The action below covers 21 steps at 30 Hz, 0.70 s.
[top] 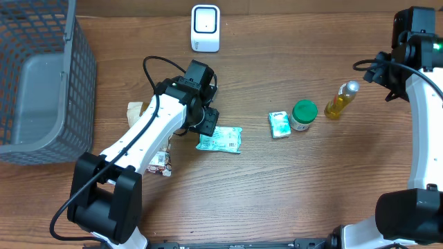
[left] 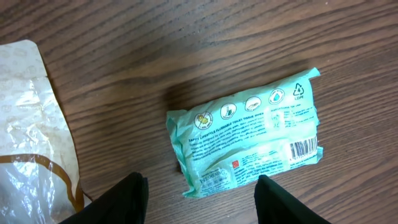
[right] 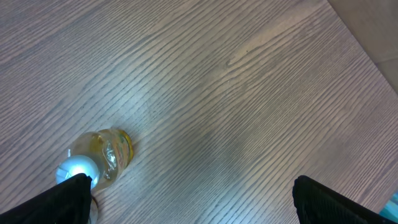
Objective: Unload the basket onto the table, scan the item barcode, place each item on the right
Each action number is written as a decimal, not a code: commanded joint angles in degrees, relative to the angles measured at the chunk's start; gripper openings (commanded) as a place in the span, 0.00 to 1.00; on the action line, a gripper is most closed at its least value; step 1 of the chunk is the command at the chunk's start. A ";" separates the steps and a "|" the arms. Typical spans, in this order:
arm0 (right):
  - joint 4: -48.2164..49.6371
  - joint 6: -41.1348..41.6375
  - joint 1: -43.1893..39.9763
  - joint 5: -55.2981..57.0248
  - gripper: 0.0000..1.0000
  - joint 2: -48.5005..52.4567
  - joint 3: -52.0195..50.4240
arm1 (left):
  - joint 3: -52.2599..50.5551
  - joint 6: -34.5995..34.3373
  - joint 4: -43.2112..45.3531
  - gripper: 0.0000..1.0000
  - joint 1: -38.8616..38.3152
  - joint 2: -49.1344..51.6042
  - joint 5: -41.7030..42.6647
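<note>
1. Grey mesh basket (top: 41, 83): far left of the wooden table (top: 277, 194).
2. Crinkled clear bag (top: 135, 111): right of the basket, partly under the left arm; just left of the packet in the left wrist view.
3. Small printed wrapper (top: 160, 163): near side of the left arm, too small to identify.
4. White scanner (top: 205, 28): far edge, upright, well apart from all items.
5. Left gripper (top: 208, 123): above the packet's left end, fingers (left: 134, 199) spread, pinching nothing.
6. Mint-green packet (top: 220, 140): the task's thing, flat on the table left of centre, printed side up, barcode (left: 305, 149) showing at its corner.
7. Small mint box (top: 279, 124): right of centre, touching the jar.
8. Green-lidded jar (top: 303, 114): upright.
9. Yellow bottle (top: 342, 100): silver cap, near the jar.
10. Right gripper (right: 193, 208): far right, right of the bottle, fingers spread wide, holding nothing
</note>
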 commanded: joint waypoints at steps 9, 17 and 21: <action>0.28 0.42 0.00 0.13 1.00 -0.02 0.44 | -0.28 -0.68 0.35 0.58 -0.07 2.27 1.05; 0.28 0.42 0.00 0.13 1.00 -0.02 0.44 | -0.28 -0.87 2.21 0.61 -0.09 9.51 2.91; 0.28 0.42 0.00 0.13 1.00 -0.02 0.44 | -0.28 -0.83 2.21 0.59 -0.09 13.18 4.79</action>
